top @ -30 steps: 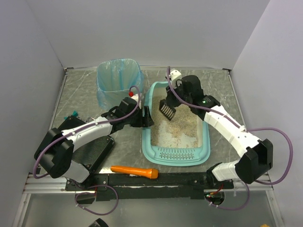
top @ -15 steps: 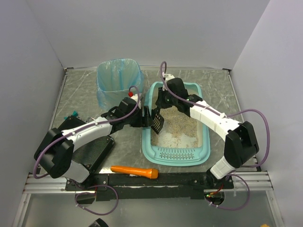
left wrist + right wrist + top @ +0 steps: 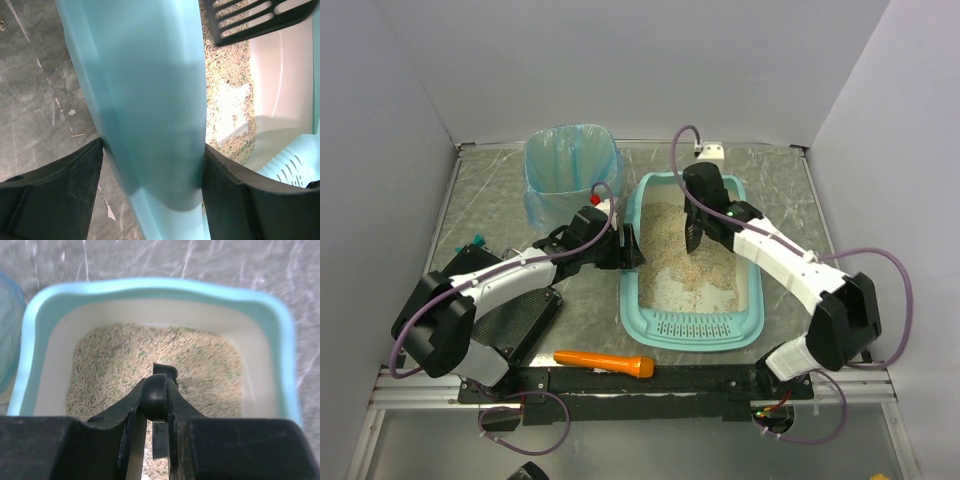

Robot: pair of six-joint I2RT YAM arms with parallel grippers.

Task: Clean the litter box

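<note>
Litter box [image 3: 692,328] lies mid-table, slotted lip toward the arm bases. Left gripper [image 3: 625,246] straddles its left wall, fingers [image 3: 55,195] pressed against either side of the teal plastic, clamping it. Right gripper [image 3: 698,213] is closed on the handle of a black slotted scoop [image 3: 692,241], hanging over the litter at the far end. Half a second back the scoop sat by the left wall, close to the left gripper; now it is over the box's middle.

left arm [image 3: 510,268] stretched right, left fingers [image 3: 50,195] clamping litter box [image 3: 695,330]; right arm [image 3: 775,255] bent, right fingers [image 3: 122,426] pinching scoop [image 3: 695,235]
</note>
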